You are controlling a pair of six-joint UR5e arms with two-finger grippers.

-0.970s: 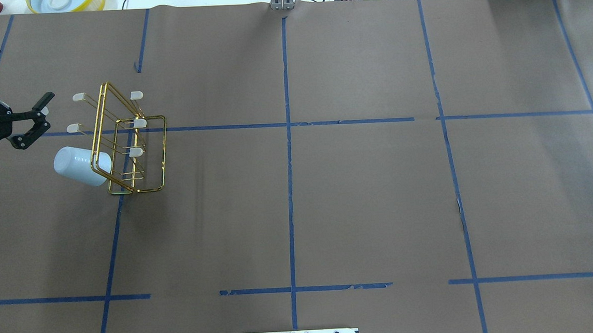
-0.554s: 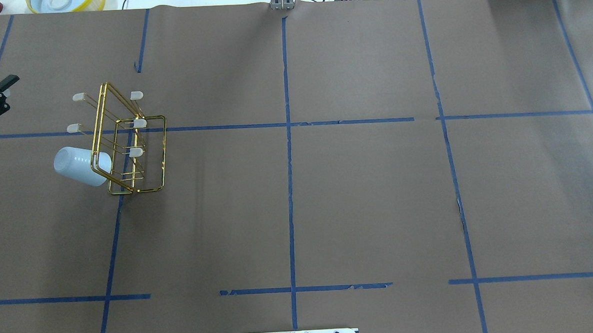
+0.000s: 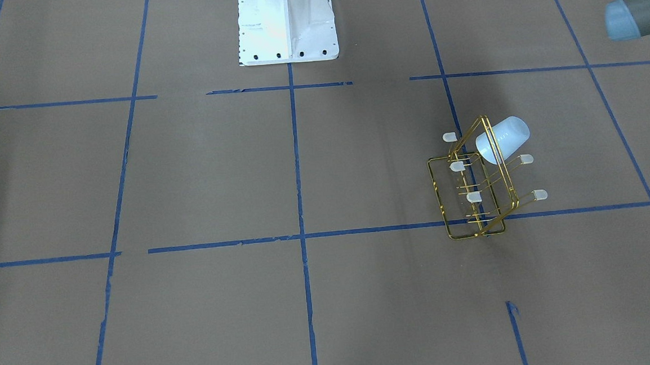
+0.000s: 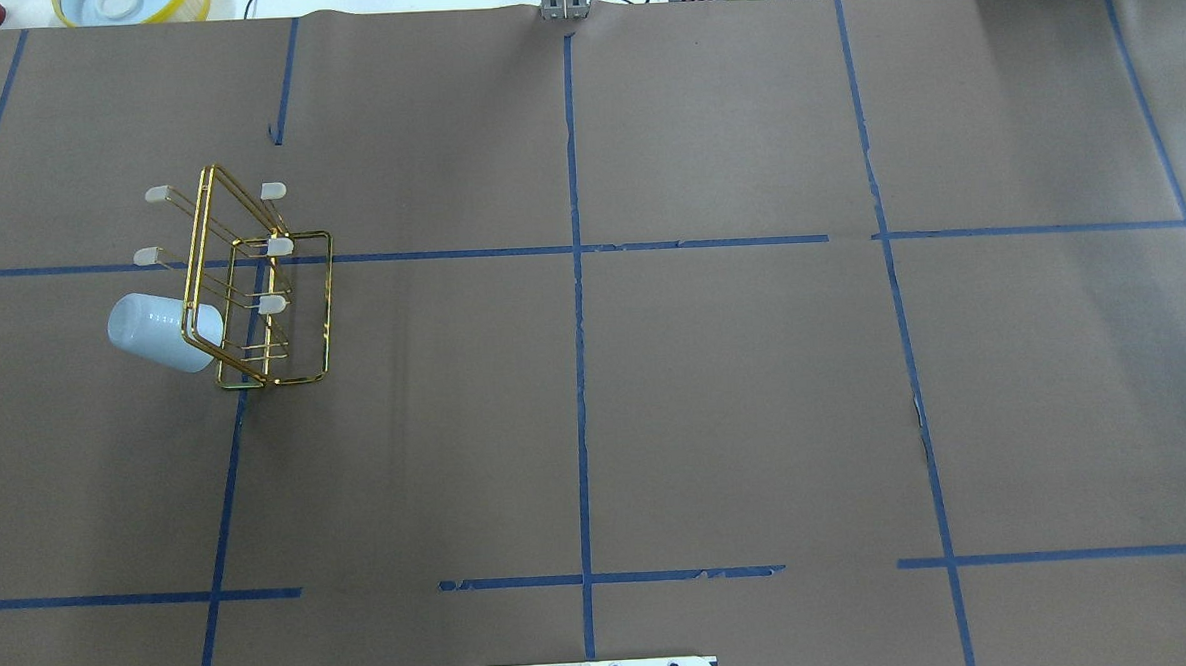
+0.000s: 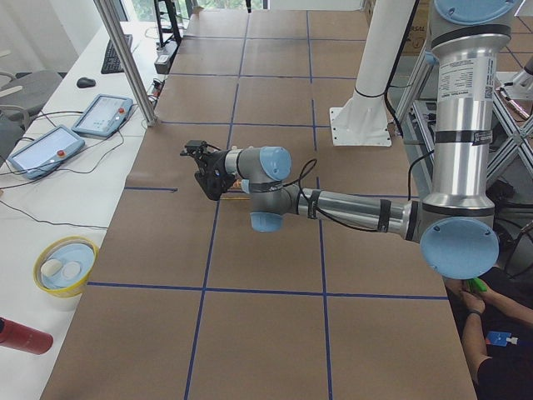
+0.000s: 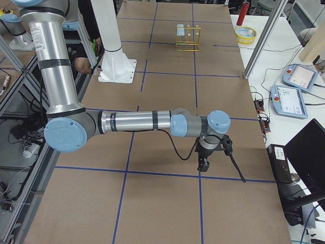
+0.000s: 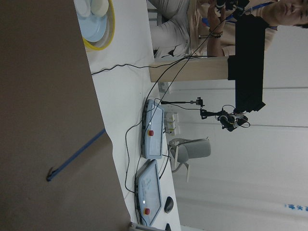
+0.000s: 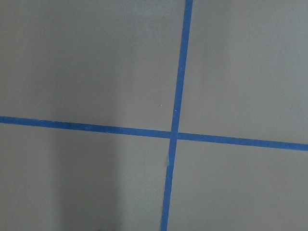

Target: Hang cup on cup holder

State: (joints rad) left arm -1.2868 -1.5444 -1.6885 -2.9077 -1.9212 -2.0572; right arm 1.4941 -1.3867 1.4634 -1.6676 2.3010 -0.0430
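The left gripper [image 5: 204, 167], at far left, is spread wide; the smooth, tapered pale cup [image 4: 156, 332] hangs tilted on the thin gold-wire cup holder [image 4: 259, 288]; the right gripper [image 6: 204, 162], far right, is spread wide too

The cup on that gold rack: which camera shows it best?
Overhead exterior: the cup shows large, tilted on the cup holder, only its mouth end behind wire. Front-facing shows it too, smaller. Exterior right shows it tiny and far; in exterior left the left arm blocks it; the wrist cameras miss it.
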